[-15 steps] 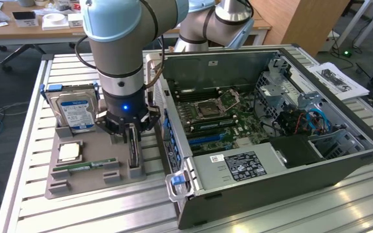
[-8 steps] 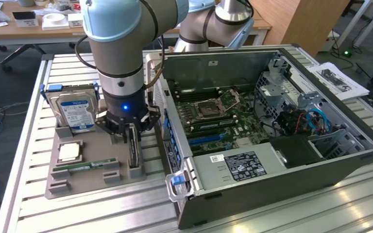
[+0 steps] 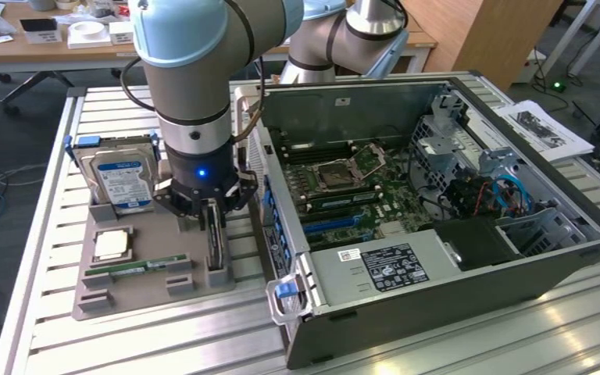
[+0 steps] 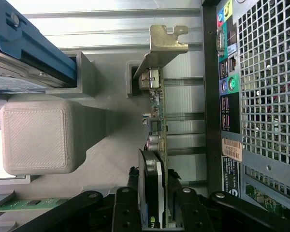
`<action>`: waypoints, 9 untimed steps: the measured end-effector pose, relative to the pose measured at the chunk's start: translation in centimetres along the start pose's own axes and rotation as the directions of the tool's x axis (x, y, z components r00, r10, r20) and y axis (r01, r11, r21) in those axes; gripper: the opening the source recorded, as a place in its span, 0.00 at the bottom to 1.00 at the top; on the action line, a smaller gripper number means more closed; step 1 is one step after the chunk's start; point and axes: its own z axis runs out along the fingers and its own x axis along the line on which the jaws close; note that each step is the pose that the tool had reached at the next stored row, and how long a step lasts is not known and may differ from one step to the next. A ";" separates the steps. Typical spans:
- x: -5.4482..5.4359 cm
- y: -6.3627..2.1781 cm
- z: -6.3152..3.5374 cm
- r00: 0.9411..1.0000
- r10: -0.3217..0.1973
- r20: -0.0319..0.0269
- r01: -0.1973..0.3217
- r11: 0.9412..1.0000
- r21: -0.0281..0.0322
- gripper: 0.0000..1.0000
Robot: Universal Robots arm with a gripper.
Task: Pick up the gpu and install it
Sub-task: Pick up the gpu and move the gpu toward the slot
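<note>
The gpu stands on edge in a slot of the grey holder tray, beside the open computer case. In the wrist view the gpu shows its green board, black cooler and silver end bracket. My gripper is lowered straight over it. Its black fingers straddle the card's cooler end, one on each side, close to the faces. The gripper is part shut, and the card still sits in its slot.
The tray also holds a silver hard drive with a blue label, a CPU and a thin memory stick. The motherboard lies exposed inside the case. Papers lie at the exterior view's right.
</note>
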 end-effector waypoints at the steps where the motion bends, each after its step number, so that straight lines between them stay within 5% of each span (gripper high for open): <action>1: 0.0 0.00 0.00 1.000 0.000 0.000 0.000 1.000 0.000 0.37; 2: 0.0 0.00 0.00 1.000 0.000 0.000 0.000 1.000 0.000 0.31; 9: 0.0 0.00 0.00 1.000 0.000 0.000 0.000 1.000 0.000 0.31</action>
